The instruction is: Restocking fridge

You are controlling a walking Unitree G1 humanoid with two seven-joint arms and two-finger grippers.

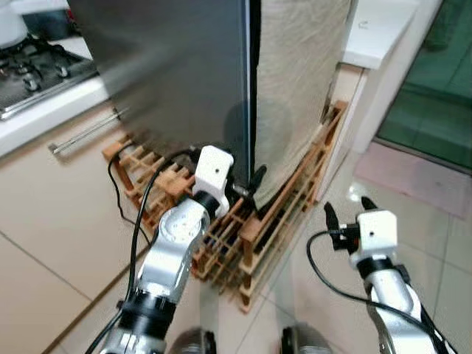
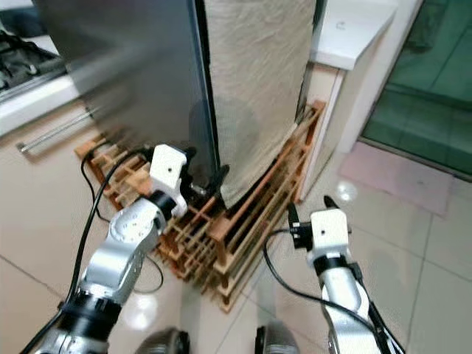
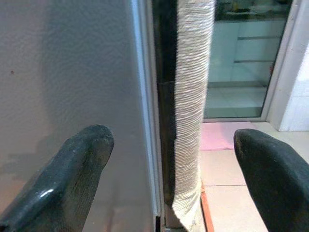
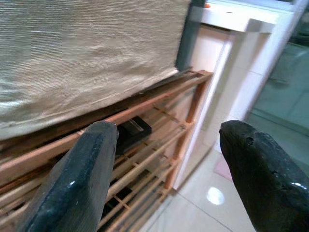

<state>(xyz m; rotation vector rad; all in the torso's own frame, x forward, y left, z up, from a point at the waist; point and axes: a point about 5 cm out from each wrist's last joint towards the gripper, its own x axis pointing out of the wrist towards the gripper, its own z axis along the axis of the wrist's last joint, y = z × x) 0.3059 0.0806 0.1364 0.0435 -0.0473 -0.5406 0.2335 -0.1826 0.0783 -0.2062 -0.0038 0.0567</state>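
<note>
Two grippers, fingers spread: left gripper (image 1: 247,184) at the fridge (image 1: 177,74) door's edge, right gripper (image 1: 346,214) near the wooden rack (image 1: 251,236).

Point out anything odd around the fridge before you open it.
A beige cloth hangs draped down the fridge side, reaching the wooden rack beneath. The left hand, fingers open, sits at the door's lower edge beside the cloth. The right hand hovers open, empty.

A slatted wooden rack (image 1: 243,243) sits on the pale tiled floor (image 1: 44,295). A beige cloth (image 1: 295,81) hangs down over its far side. A black cable (image 1: 118,192) trails at its left. Far left, a gas hob (image 1: 37,74) tops a white counter, and a pink mat (image 1: 413,177) lies far right.
</note>
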